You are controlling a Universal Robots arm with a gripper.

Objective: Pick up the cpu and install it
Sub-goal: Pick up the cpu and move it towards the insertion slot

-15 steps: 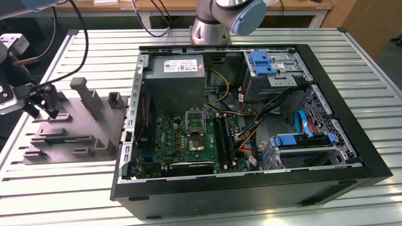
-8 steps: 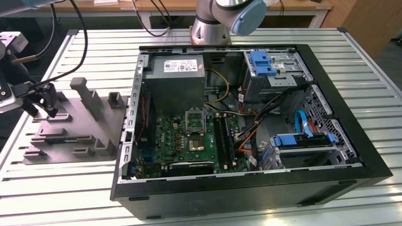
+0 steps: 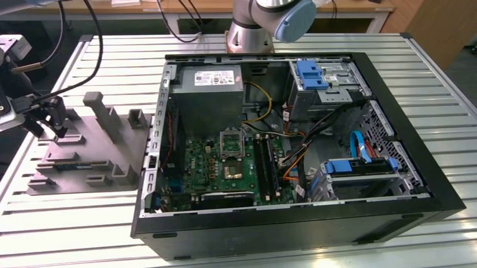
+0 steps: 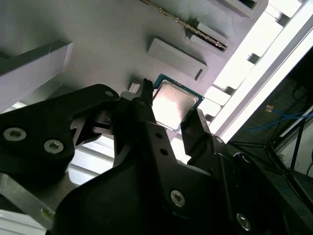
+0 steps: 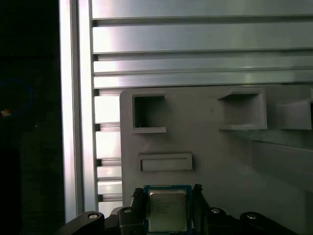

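From where I stand, the exterior view puts the black gripper (image 3: 58,133) at the far left of the frame. It hangs over the upper left corner of the grey moulded fixture (image 3: 82,142), which lies flat on the slatted aluminium table (image 3: 75,223). That view does not let me make out what sits between its tips.

Both wrist views do. The cpu (image 5: 166,210), a small flat square chip with a pale silvery metal top and a thin green rim, sits between the two black fingers (image 4: 149,117). They are closed against its opposite edges, so the gripper is grasping it. I cannot tell whether the chip rests on the fixture or is lifted a little off it.

In the first wrist view, a low raised bar (image 5: 165,162) stands just beyond the cpu, with two square pockets (image 5: 148,113) farther on. The fixture's edge runs close by, then come bare slats, the table's rail and darkness past it.

In the exterior view, the open black computer case (image 3: 447,201) fills the centre and right of the frame, its near wall just beside the fixture. Its top side is open, exposing the green motherboard (image 3: 216,162) in the lower middle. Orange, black and blue cables (image 3: 298,151) crowd the exterior view's right of the board. The arm's grey base (image 3: 249,28) stands at the top centre, behind the case.
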